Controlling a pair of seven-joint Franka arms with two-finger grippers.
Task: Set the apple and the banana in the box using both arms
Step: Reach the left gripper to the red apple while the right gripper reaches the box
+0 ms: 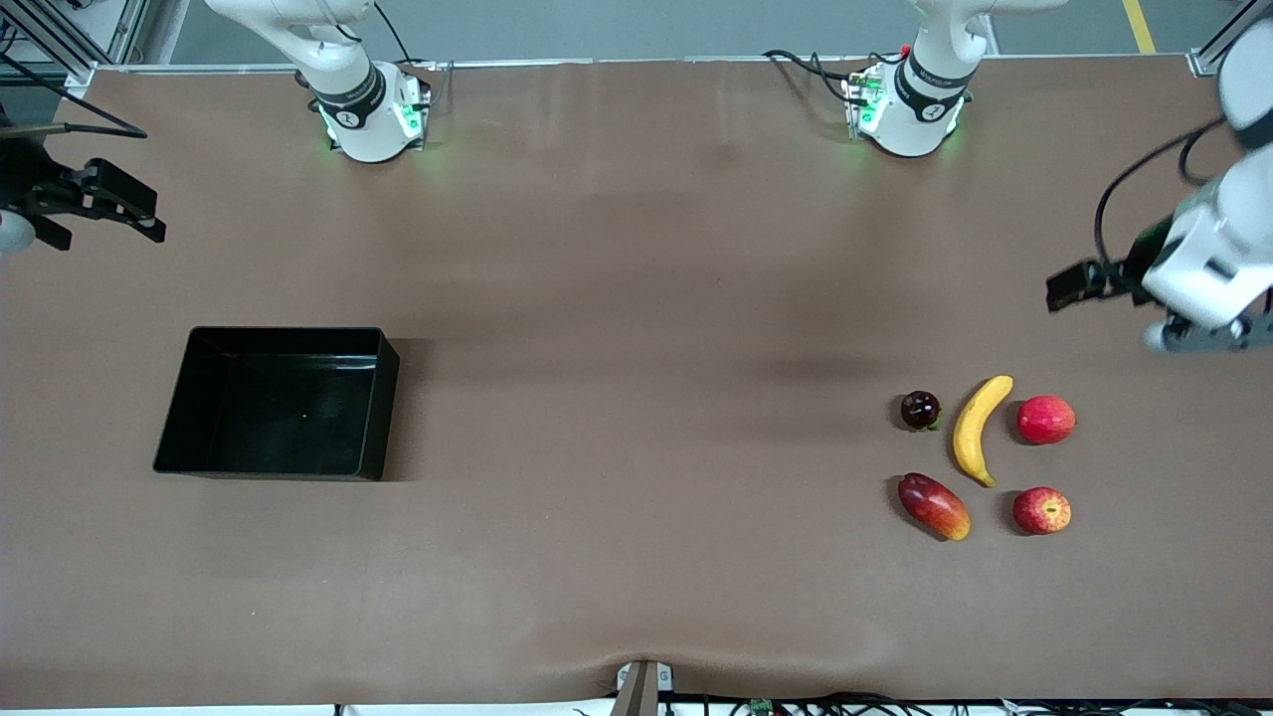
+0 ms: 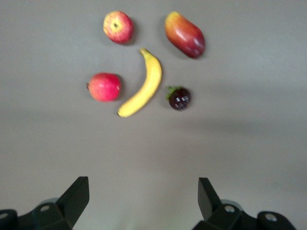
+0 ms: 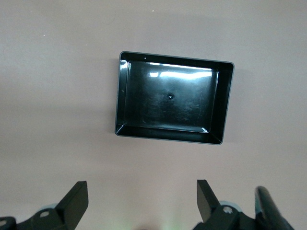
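Note:
The apple (image 1: 1041,510) (image 2: 118,27), red with yellow streaks, lies in the fruit cluster at the left arm's end of the table. The yellow banana (image 1: 980,428) (image 2: 144,86) lies in the middle of that cluster. The black box (image 1: 384,398) (image 3: 218,110) sits empty toward the right arm's end. My left gripper (image 1: 1208,336) (image 2: 144,191) hangs open over the table beside the fruit, holding nothing. My right gripper (image 1: 45,224) (image 3: 143,194) hangs open over the table edge by the box, also empty.
Three other fruits surround the banana: a plain pinkish-red round fruit (image 1: 1045,419) (image 2: 104,86), a red-orange mango (image 1: 933,505) (image 2: 184,34) and a small dark mangosteen (image 1: 920,410) (image 2: 179,97). Bare brown tabletop (image 1: 636,398) lies between box and fruit.

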